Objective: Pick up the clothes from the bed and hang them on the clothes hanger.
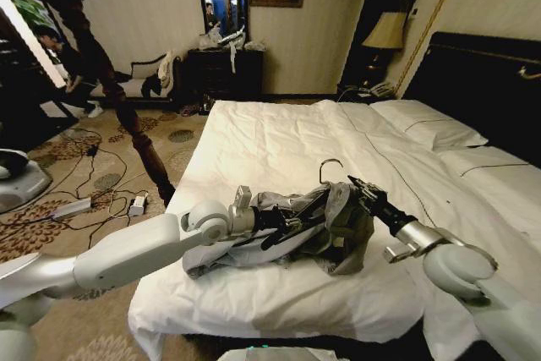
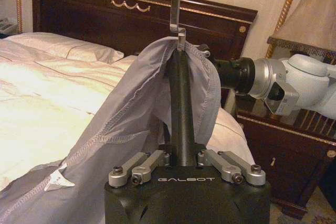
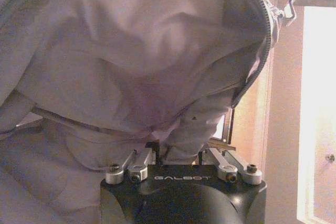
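Threading shirt onto hanger, both arms low over the bed.

I see left gripper clenched on the hanger, hook up, so the collar can drape over it. Right gripper pinches shirt fabric at the far side of the hanger, spreading the neck.

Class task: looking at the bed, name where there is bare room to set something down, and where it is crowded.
Free: the duvet of the bed between the shirt and the pillows. Crowded: the near part, where the left hand, right hand and hanger meet.
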Robot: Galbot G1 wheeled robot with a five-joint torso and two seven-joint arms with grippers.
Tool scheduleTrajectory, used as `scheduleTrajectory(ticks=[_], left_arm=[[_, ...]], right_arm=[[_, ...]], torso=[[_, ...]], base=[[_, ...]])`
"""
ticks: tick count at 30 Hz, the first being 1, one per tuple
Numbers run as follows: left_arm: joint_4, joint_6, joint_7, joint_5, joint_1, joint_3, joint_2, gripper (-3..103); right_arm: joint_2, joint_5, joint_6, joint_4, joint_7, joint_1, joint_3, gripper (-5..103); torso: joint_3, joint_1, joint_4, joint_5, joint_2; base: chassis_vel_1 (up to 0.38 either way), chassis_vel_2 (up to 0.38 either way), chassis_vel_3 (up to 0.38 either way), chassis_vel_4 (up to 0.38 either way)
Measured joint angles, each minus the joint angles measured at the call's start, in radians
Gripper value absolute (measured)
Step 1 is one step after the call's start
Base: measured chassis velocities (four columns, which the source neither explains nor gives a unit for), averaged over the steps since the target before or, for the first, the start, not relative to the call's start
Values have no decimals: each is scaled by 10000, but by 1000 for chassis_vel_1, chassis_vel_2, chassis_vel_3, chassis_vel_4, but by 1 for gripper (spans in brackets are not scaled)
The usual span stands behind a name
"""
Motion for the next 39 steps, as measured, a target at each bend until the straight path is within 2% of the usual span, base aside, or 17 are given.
scheduleTrajectory(ticks=[14, 26, 33, 36, 37, 38, 39], left_arm=[[76, -4, -170, 75, 328, -663, 140, 16], [504, -253, 165, 609, 418, -812, 307, 17], [177, -195, -92, 654, 625, -1214, 554, 16], [10, -179, -366, 651, 865, -1725, 920, 26], [10, -179, -366, 651, 865, -1725, 920, 26], [-149, -159, -373, 644, 1050, -1923, 1071, 37], [-221, -154, -409, 641, 1146, -2085, 1190, 37]], right_arm=[[164, 129, 56, -66, 184, -96, -51, 30], [210, 332, -92, 160, 532, -348, -15, 30], [265, 331, -102, -8, 652, -286, -48, 30], [337, 301, -230, -413, 638, -232, -83, 30], [337, 301, -230, -413, 638, -232, -83, 30], [370, 285, -220, -518, 671, -189, -120, 27], [387, 331, -249, -599, 711, -157, -118, 23]], torso=[[0, 0, 0, -1, 0], [0, 0, -1, 0, 0], [0, 0, -1, -1, 0], [0, 0, 4, -3, 0], [0, 0, 4, -3, 0], [1, 0, 5, 1, 0], [0, 1, -6, -1, -1]], base=[[0, 0, 0, 0], [0, 0, 0, 0], [0, 0, 0, 0], [0, 0, 0, 0], [0, 0, 0, 0], [0, 0, 0, 0], [0, 0, 0, 0]])
